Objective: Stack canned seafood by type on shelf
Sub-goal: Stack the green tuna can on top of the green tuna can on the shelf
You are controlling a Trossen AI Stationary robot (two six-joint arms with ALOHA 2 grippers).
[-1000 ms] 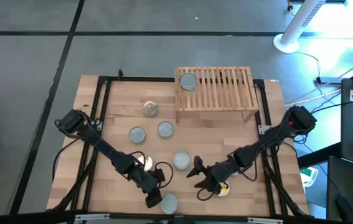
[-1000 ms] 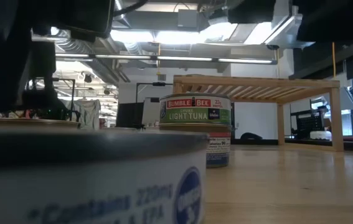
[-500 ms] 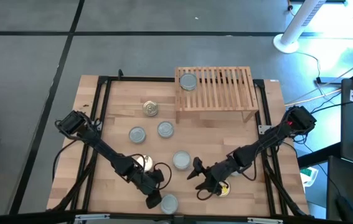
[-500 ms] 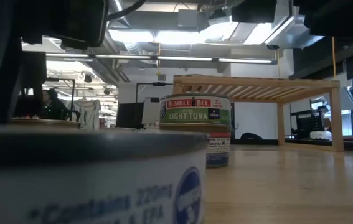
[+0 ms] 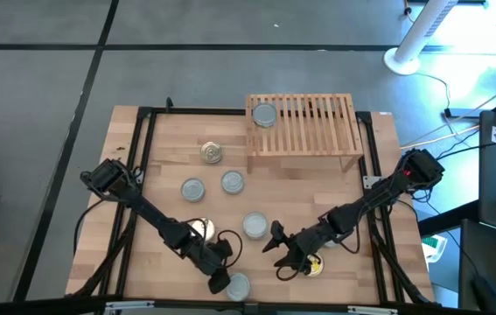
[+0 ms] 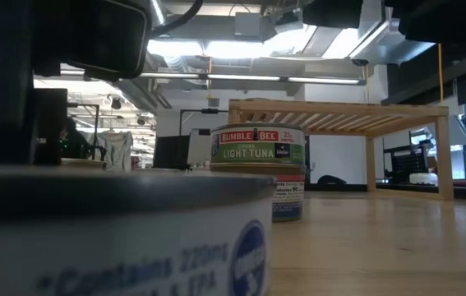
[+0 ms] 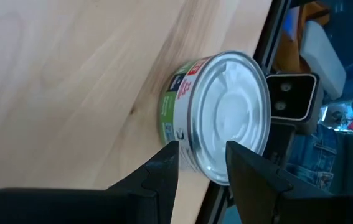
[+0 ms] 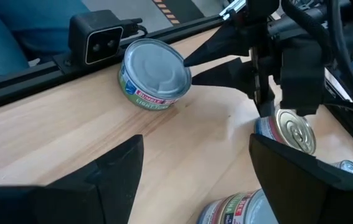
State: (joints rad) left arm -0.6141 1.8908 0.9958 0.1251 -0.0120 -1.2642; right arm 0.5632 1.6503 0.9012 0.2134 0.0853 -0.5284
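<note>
1. Silver-grey is the lid of the nearest short round tin with a green-and-white label (image 5: 238, 285), which sits at the front edge of the light plank bench (image 5: 169, 153), just before a small black camera block (image 8: 104, 36).
2. The left claw (image 5: 219, 276) is low beside this tin, its two dark fingers (image 7: 164, 169) parted with a narrow gap and their tips right at the tin's side wall; whether they touch it is hard to tell from the left wrist view.
3. A gold pull-ring tin (image 5: 201, 230) lies close behind the left arm's forearm.
4. The right claw (image 5: 274, 248) hovers near the front centre of the bench, fingers spread wide and holding nothing, pointed toward the left claw.
5. Another gold-topped tin (image 5: 314, 265) sits under the right arm's wrist, partly hidden.
6. A silver-topped tin (image 5: 254, 226) stands just behind the right claw.
7. Mid-bench, two more silver-topped tins (image 5: 193, 189) (image 5: 233, 182) rest side by side, apart.
8. Farther back, a third gold-topped tin (image 5: 212, 153) sits alone, left of the rack.
9. The low light-wood slatted shelf (image 5: 317, 127) stands at the far side, with one silver-topped tin (image 5: 264, 115) on its left end.
</note>
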